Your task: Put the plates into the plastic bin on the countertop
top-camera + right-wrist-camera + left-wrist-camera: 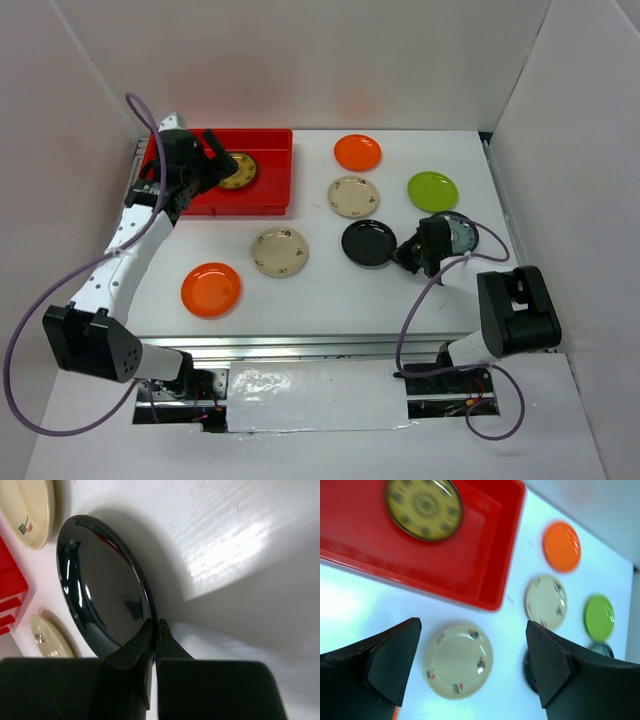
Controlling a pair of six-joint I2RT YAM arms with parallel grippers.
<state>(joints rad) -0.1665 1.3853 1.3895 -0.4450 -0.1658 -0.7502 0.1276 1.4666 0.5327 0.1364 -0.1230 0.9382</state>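
Fingers of R arm (142, 645), tipped low, clench black plate (100, 590) rim (wrist cam only); L fingers (395, 660) splayed above bin (485, 565).

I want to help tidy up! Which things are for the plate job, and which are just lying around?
Job: red bin; brown-gold plate inside it; black plate, pinched by right gripper; open left gripper; far orange plate; near orange plate; far beige plate; near beige plate; lime green plate; blue-grey plate.
Lying about: purple cables; silver foil sheet.
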